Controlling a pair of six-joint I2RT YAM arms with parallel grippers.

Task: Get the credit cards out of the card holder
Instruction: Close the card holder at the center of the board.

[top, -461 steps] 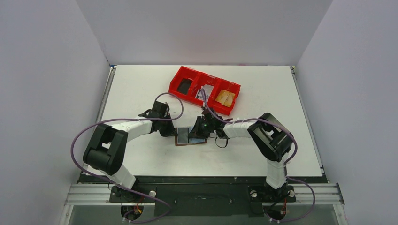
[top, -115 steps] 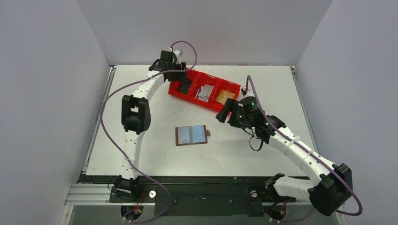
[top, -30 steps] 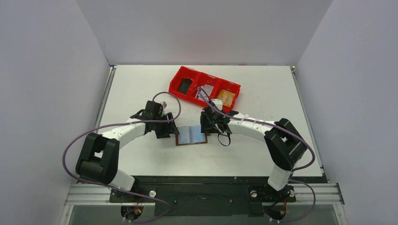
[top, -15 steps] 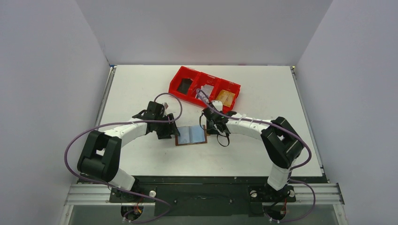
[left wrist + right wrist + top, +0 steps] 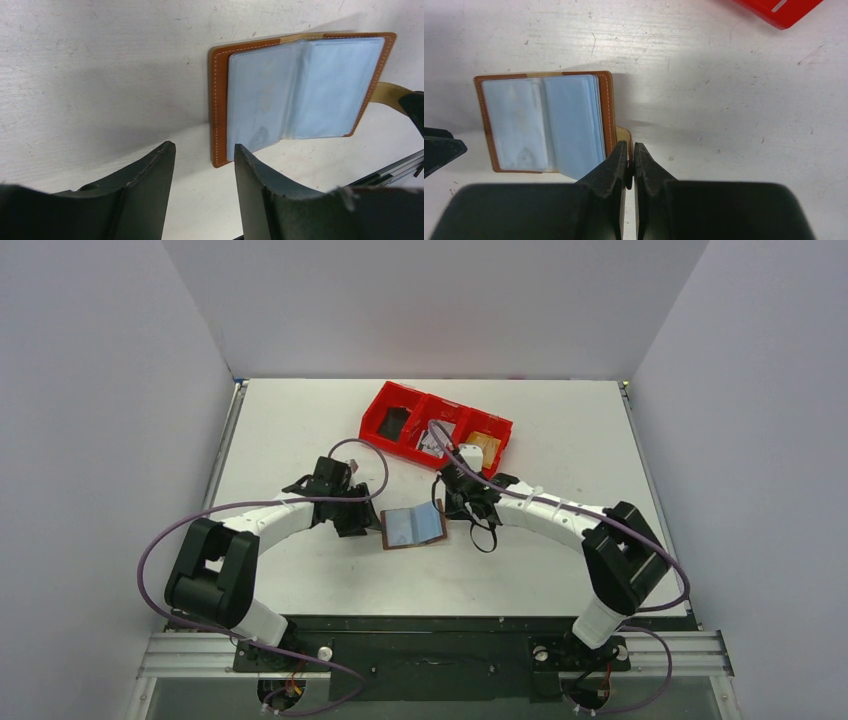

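Dragging noted: card holder [image 5: 413, 528], open on table [image 5: 300, 430], has been skewed rightward by its strap [image 5: 624, 134], pinched in right gripper [image 5: 630, 148]; left gripper [image 5: 204, 150] held spread beside it. Repositioning judged, for sleeve access.

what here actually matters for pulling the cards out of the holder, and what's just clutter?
Job:
card holder, open on the table
right gripper, shut on its strap
left gripper, open beside it
tan-gold card, already out

Lying about:
red tray, which holds that card in its right compartment
dark item in its left compartment
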